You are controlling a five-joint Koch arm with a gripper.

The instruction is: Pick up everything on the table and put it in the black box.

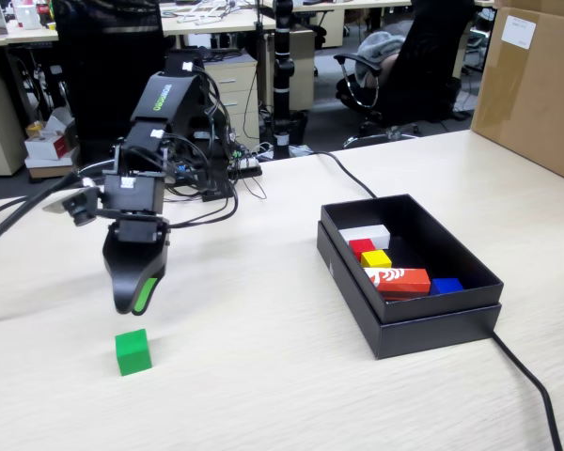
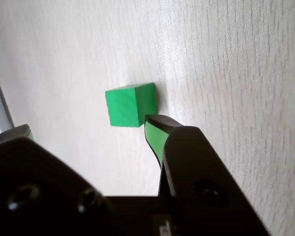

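We see the hand (image 1: 132, 305) hanging spread wide just above the green cube (image 1: 133, 351) on the tabletop (image 1: 263, 376); red cube (image 1: 361, 248) and yellow cube (image 1: 376, 258) lie inside the black box (image 1: 451, 324).

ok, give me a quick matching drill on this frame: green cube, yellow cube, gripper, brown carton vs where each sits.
Things:
1. green cube
2. yellow cube
3. gripper
4. brown carton

Places:
A. inside the black box
B. far right edge of the fixed view
C. on the bare table, left of the box
D. in the air just above the green cube

Pairs: 1-C, 2-A, 3-D, 4-B
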